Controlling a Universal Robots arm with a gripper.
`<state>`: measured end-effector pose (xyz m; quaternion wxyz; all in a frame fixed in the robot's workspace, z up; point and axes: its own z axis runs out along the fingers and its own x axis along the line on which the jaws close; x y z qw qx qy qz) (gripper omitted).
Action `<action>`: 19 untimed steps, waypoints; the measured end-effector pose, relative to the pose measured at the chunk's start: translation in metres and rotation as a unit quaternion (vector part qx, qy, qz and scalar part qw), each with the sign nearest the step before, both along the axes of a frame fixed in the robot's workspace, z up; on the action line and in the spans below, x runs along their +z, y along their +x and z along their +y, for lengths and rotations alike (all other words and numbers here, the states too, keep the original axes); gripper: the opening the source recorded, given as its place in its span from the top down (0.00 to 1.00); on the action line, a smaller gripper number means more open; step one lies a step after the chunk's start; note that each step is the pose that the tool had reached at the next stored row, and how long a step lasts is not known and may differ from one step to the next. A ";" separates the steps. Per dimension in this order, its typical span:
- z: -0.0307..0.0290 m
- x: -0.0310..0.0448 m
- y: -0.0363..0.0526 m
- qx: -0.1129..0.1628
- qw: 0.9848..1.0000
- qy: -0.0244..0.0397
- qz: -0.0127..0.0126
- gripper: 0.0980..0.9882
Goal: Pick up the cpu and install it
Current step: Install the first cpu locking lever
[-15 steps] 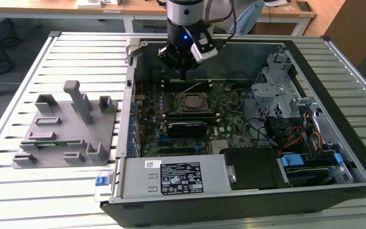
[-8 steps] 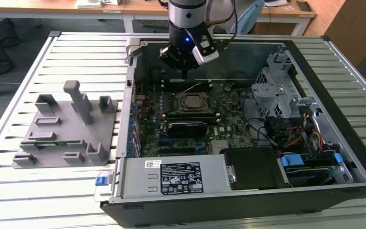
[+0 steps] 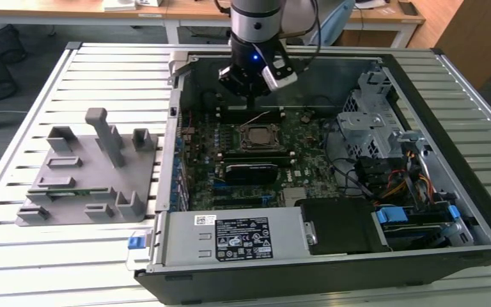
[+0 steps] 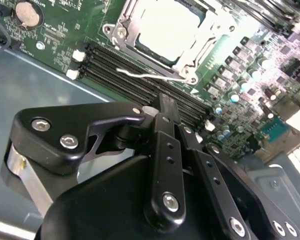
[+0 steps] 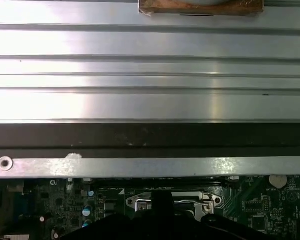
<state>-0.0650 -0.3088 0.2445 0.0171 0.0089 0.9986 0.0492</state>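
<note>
One gripper [image 3: 252, 97] is hanging inside the open computer case [image 3: 450, 220], poised over the motherboard [image 3: 196, 137] and carrying nothing. In the second wrist view its black fingertips [image 4: 163, 106] are pressing together with no gap between them and nothing pinched there.

The cpu [image 3: 257, 135] is sitting in the socket just below and ahead of the gripper, not touching it. In the second wrist view the cpu [image 4: 165, 27] is showing as a bright silver square inside the metal socket frame [image 4: 121, 25]. A thin wire lever [image 4: 150, 76] is lying between the frame and the fingertips, across the dark memory slots [image 4: 115, 75].

The first wrist view is giving something different: the gripper's dark tip [image 5: 162, 200] is covering the middle of the socket, so whether the chip is there cannot be told from it. Only the frame's shiny corners [image 5: 135, 202] are peeking out on either side of the tip. Beyond the tip the case's wall [image 5: 150, 167] and the slatted metal table [image 5: 150, 65] are stretching away.

The exterior view is adding the wider setting. A grey plastic fixture [image 3: 92, 173] with upright posts is standing on the table [image 3: 109, 77], well apart from the gripper and outside the case.
</note>
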 end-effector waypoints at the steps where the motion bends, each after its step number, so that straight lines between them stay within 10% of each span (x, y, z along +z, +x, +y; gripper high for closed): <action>1: -0.0001 -0.0015 0.0008 0.000 1.000 0.000 0.000 0.98; 19: -0.0008 -0.0165 0.0164 0.014 1.000 -0.003 0.000 0.98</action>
